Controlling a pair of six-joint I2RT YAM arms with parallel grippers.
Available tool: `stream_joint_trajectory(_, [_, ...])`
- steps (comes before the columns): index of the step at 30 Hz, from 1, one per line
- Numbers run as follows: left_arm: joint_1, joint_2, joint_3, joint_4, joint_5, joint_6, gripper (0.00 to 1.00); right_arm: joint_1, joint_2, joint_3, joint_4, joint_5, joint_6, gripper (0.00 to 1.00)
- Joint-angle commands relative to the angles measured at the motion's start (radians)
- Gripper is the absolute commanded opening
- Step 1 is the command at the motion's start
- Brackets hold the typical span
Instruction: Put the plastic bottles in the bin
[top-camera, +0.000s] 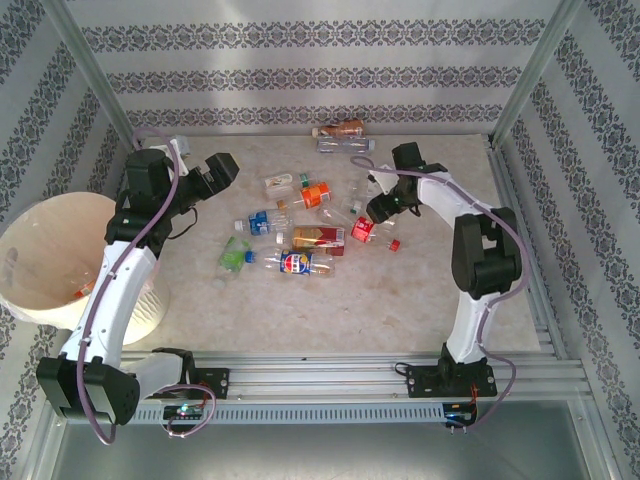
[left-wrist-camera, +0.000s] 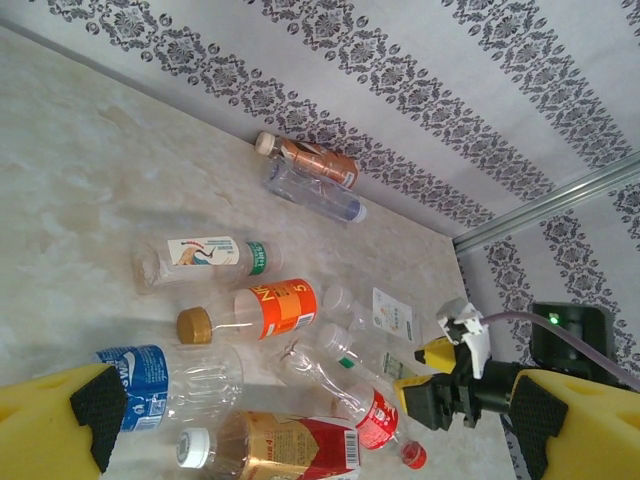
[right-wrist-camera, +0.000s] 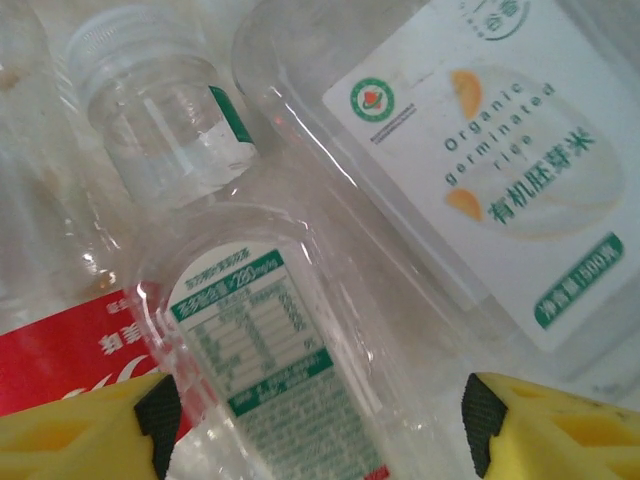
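Bench top (top-camera: 300, 320) carries everything, and the bin (top-camera: 55, 203) stands at its left edge with its mouth up, probably so that a bottle can be dropped straight in from above. The left arm rises from the near-left corner and leans past the bin's rim. Its left gripper (top-camera: 218, 172) hangs over the bench with fingers spread wide and nothing between them, facing the heap. The right arm reaches from the near-right corner, elbow high and wrist dipped toward mid-bench. The plastic bottles (top-camera: 318, 237) lie on their sides in a loose scatter at mid-bench, with two more against the far edge. The right gripper (top-camera: 378, 208) straddles a clear bottle with a green-and-white label (right-wrist-camera: 270, 350). Its jaws are part-way in, one pad at the bottle's side and a gap at the other (so, by the look of it, not yet a firm hold).
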Motion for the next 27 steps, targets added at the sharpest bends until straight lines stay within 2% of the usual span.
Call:
stream_joint_trajectory(1, [-0.005,-0.005,0.006,0.013,-0.031,0.011,1.0,-0.005,0.041,0.069,-0.089,0.0,-0.073,0.75])
stream_joint_trajectory(9, [-0.005,0.014,0.018,0.011,-0.035,0.004,1.0,-0.003,0.111,0.127,-0.107,0.072,-0.105,0.75])
stream_joint_trajectory(21, [-0.006,0.035,0.012,0.025,-0.029,-0.013,1.0,-0.021,0.154,0.162,-0.143,0.073,-0.153,0.8])
stream_joint_trajectory(27, [-0.006,0.037,0.006,0.03,-0.028,-0.019,1.0,-0.025,0.152,0.138,-0.127,0.107,-0.141,0.88])
